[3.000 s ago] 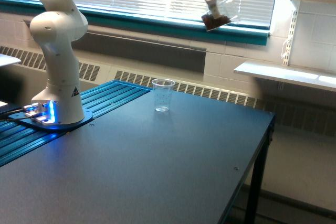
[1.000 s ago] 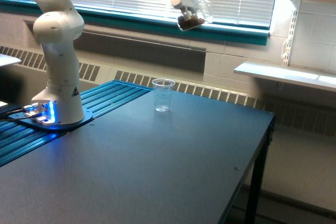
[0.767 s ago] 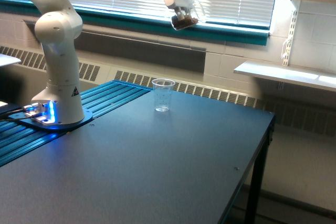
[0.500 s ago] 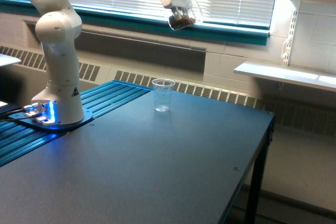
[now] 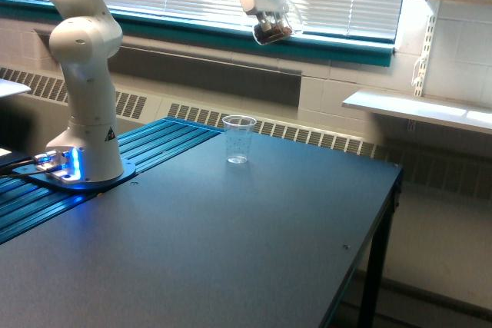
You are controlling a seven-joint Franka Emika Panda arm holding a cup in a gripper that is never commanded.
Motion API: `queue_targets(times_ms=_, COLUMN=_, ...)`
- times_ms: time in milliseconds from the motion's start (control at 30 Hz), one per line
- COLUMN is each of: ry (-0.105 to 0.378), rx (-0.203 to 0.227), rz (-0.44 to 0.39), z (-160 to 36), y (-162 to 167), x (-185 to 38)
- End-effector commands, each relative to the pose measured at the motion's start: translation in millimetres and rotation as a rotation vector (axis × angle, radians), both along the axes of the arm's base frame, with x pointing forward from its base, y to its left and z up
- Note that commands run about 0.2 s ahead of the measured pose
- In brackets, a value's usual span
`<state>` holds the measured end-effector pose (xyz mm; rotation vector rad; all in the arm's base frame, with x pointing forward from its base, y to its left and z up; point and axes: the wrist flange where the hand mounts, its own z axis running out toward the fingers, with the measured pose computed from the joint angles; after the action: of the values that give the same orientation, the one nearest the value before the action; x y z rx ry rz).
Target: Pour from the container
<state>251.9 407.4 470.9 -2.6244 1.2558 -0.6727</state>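
High in the exterior view, my gripper point(image 5: 266, 21) is shut on the container point(image 5: 275, 27), a small clear rounded vessel with brown pieces showing through its wall. It hangs tilted in front of the window blinds, well above the table and a little to the exterior view's right of the clear plastic cup point(image 5: 239, 140). That cup stands upright on the dark table point(image 5: 231, 236) near its far edge and looks empty.
The arm's white base point(image 5: 84, 113) stands at the exterior view's left on a blue ribbed plate. A radiator grille runs behind the table. White shelves point(image 5: 415, 109) hang on the wall at the exterior view's right. The table's right edge drops off near the shelves.
Over three seconds the container travelled from the exterior view's right toward the left, coming nearer above the cup. In the last half second it drifted slightly back to the right.
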Motion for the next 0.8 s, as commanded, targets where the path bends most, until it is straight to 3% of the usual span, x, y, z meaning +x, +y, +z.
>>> queue_targets(times_ms=33, ry=-0.01, rx=0.052, rz=-0.089, z=5.6, y=12, x=9)
queue_targets(times_ms=800, ry=0.018, rx=0.055, rz=-0.273, z=1.2, y=36, x=16)
